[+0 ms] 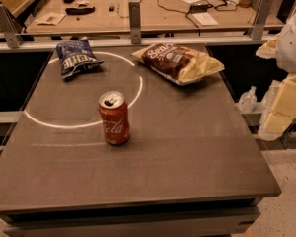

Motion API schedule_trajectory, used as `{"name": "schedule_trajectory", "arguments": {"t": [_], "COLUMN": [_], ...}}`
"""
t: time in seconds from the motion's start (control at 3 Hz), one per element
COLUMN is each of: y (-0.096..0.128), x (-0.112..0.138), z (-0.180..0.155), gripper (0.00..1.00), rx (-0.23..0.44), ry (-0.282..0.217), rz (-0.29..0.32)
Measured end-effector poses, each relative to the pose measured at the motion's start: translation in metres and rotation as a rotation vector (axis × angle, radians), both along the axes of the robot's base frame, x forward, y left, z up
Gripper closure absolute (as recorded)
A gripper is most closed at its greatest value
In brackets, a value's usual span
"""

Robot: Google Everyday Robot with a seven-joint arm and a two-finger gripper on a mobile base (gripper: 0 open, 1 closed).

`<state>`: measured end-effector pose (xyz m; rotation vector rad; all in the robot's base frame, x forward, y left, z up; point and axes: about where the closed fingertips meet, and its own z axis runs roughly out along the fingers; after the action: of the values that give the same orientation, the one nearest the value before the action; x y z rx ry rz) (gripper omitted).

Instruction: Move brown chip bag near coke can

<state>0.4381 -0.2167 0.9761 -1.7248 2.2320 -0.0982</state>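
The brown chip bag [177, 62] lies flat at the back right of the table, dark brown front with white script up and pale yellow edges. The coke can [114, 118] stands upright near the middle of the table, in front of the bag and to its left, well apart from it. My gripper [282, 107] is at the right edge of the view, beyond the table's right side, pale yellow and white, away from both objects and holding nothing that I can see.
A smaller dark blue chip bag [75, 57] lies at the back left of the grey table [187, 157]. A metal rail [134, 28] runs behind the table, with a cluttered desk [138, 11] beyond. A clear object [247, 100] sits right of the table.
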Motion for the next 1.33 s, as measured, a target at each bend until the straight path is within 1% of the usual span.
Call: {"name": "schedule_trajectory", "arguments": {"t": [0.33,0.67,1.0,1.33], "y": [0.000,-0.007,-0.026,-0.042], "x": [0.000,0.005,0.014,0.020], "z": [0.000,0.004,0.001,0.003], "gripper": [0.00,0.00,0.00,0.00], "rx": [0.001,0.084,0.258,0.451], "ry": [0.000,0.009,0.005,-0.049], "rz": [-0.001,-0.084,-0.243,-0.413]}}
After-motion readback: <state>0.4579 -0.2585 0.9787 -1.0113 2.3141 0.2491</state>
